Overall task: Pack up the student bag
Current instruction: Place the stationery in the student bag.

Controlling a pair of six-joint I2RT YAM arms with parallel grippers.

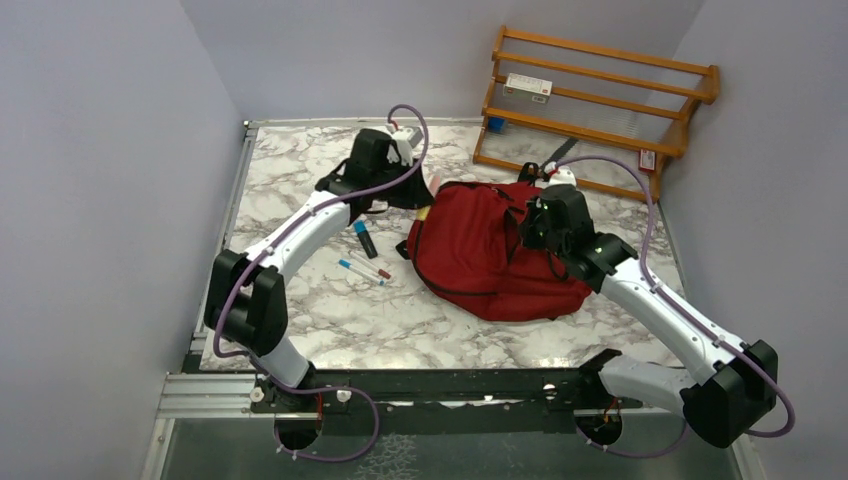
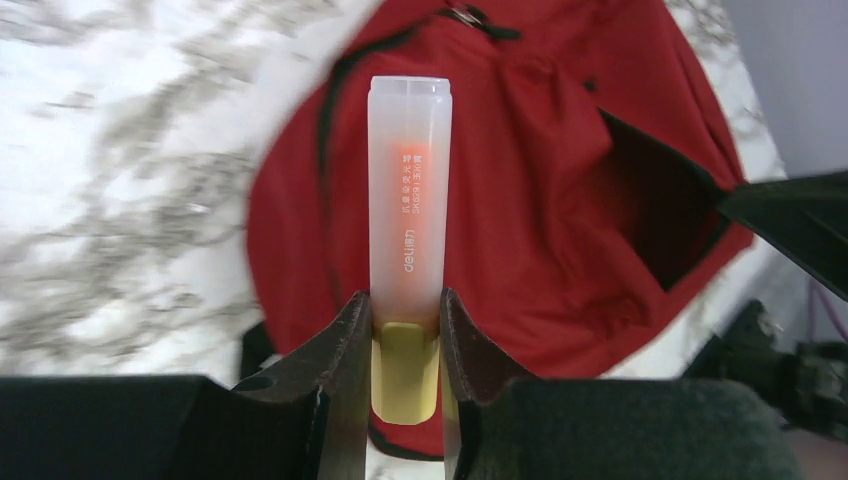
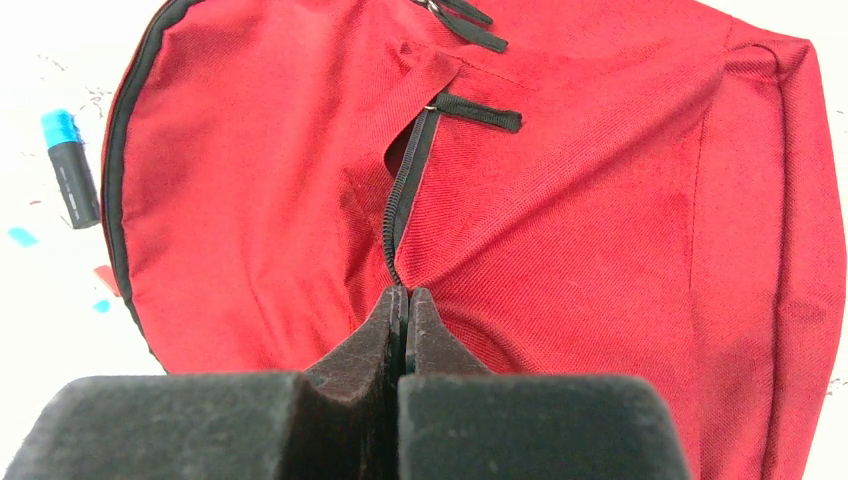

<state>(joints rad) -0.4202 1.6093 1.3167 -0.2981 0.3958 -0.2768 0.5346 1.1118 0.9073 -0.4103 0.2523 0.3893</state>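
Two claws share one packing step: toward the far edge of the counter [image 1: 300, 190], the left claw [image 2: 402, 305] is clenched on a capped highlighter [image 2: 408, 180], just left of the student bag [image 1: 480, 262], which lies right of the counter's middle. The right claw [image 3: 404, 300] pinches the bag's fabric by the zipper [image 3: 405, 200]. Next, I'd say, the highlighter must travel over the gaping pocket [image 2: 660, 210] and be let go.

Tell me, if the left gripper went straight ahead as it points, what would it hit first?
Probably the student bag: the highlighter held in the left gripper would touch its red fabric first, left of the open pocket. Depth is unclear.
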